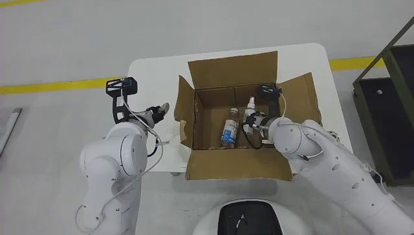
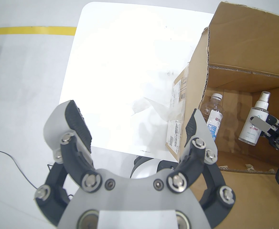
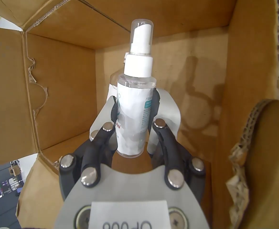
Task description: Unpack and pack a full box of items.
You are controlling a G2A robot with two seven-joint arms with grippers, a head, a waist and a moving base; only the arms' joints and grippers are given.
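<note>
While the right jaws pinch the spray bottle (image 3: 134, 113) in the box (image 1: 236, 164), it seems best to set it down beside the water bottle (image 1: 229, 130) and let go, as the left jaws hang spread outside the box.

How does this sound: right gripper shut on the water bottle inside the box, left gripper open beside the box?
One error: the right gripper is shut on the spray bottle, not the water bottle, as the right wrist view shows. It is inside the box, and the left gripper is open beside the box.
</note>
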